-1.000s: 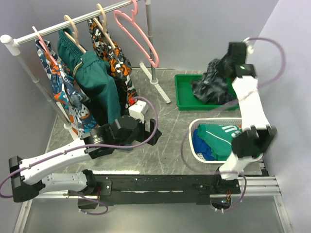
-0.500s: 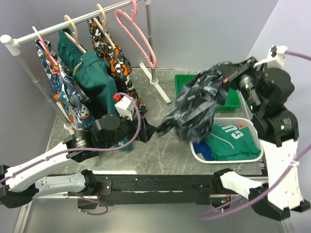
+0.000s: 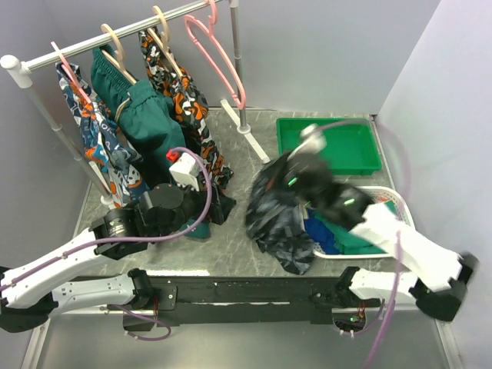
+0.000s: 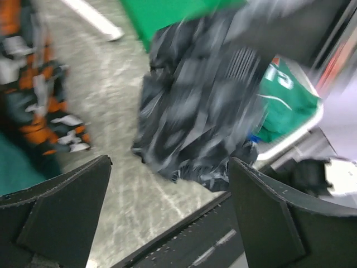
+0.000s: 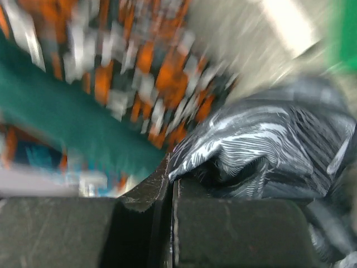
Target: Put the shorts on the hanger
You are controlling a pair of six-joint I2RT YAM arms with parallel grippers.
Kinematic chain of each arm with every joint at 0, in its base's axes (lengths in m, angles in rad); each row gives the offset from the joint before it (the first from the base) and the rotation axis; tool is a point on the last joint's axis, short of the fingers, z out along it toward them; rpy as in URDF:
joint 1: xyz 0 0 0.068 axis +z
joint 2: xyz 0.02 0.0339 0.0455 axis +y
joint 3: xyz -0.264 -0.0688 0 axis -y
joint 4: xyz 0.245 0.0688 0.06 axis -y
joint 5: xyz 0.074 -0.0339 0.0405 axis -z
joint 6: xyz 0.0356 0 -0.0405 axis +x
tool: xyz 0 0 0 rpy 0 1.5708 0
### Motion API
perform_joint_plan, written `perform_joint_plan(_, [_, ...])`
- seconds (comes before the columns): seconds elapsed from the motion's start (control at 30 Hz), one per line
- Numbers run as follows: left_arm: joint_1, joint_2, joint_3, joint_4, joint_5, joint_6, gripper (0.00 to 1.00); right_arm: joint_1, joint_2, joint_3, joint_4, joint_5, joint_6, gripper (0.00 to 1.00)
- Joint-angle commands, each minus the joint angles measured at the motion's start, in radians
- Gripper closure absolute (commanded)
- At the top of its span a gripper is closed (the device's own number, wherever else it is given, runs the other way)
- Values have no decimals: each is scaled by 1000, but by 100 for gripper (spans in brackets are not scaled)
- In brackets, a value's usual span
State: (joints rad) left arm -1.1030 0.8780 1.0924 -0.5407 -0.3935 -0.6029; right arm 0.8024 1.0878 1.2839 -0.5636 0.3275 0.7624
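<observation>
The right gripper (image 5: 170,167), fingers pressed together, pinches a fold of the dark navy-grey leaf-print fabric shorts (image 3: 275,219). The shorts hang over the grey marbled table (image 3: 238,165) beside the white plastic basket (image 3: 384,192). The left gripper (image 4: 168,162) faces them, fingers spread. The large pink plastic hanger (image 3: 223,61) hangs bare on the white rail (image 3: 84,42).

We take this for a robotics lab test cell, dressed as a laundry corner. Plain lavender partition walls (image 3: 323,54) box in a small marble-look worktop (image 3: 234,244). A left arm (image 3: 69,257) and a right arm (image 3: 415,250) are bolted to a black mounting rail (image 3: 246,290) at its near edge, trailing purple cables (image 3: 201,207). The clothes rail (image 3: 84,44) with its pink hanger (image 3: 219,58), the green tray (image 3: 357,150) and the white basket (image 3: 377,189) look like props.
</observation>
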Motion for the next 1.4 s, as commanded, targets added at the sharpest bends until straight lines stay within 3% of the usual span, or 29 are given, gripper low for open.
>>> perform_joint_plan(0.0, [5, -34, 57, -110, -187, -105, 10, 249, 69, -200, 278, 137, 150, 97])
perform_joint_plan(0.07, [5, -65, 28, -107, -203, -121, 11, 317, 98, -262, 332, 157, 164, 83])
perform_joint_plan(0.1, [5, -73, 18, -91, -208, -130, 11, 377, 116, -274, 350, 159, 160, 62])
perform_joint_plan(0.2, [5, -71, 3, -76, -214, -135, 13, 448, 135, -253, 303, 217, 175, 30])
perform_joint_plan(0.37, [5, 27, 15, -67, -183, -124, 19, 468, 28, -313, 176, 263, 206, 16])
perform_joint_plan(0.5, [5, 111, -14, -16, -117, -129, 30, 468, -104, -424, 97, 303, 285, 15])
perform_joint_plan(0.53, [5, 151, -23, -18, -111, -138, 37, 466, -121, -445, 84, 306, 299, 15])
perform_joint_plan(0.6, [5, 188, -38, -22, -78, -161, 45, 457, -156, -492, 79, 314, 313, 19])
perform_joint_plan(0.63, [2, 214, -64, -21, -64, -170, 53, 449, -163, -504, 68, 312, 314, 21])
perform_joint_plan(0.7, [-11, 225, -109, 21, 14, -192, 56, 399, -177, -538, 74, 291, 304, 26])
perform_joint_plan(0.9, [-152, 331, -192, 88, 44, -282, 41, 213, -157, -626, 168, 131, 233, 27])
perform_joint_plan(0.93, [-164, 378, -192, 91, 39, -291, 29, 204, -146, -629, 183, 124, 230, 27])
perform_joint_plan(1.03, [-166, 461, -193, 102, -39, -324, 11, 193, -91, -643, 221, 97, 227, 27])
perform_joint_plan(1.2, [-141, 605, -134, 3, -232, -371, 9, 169, -5, -670, 286, 50, 227, 35])
perform_joint_plan(1.3, [-95, 653, -117, -31, -286, -376, 23, 143, 30, -670, 304, 28, 215, 37])
perform_joint_plan(1.33, [-66, 645, -123, -21, -285, -370, 42, 135, 35, -669, 315, 21, 212, 40])
perform_joint_plan(1.37, [-55, 635, -129, -9, -274, -357, 54, 120, 47, -667, 321, 12, 203, 51])
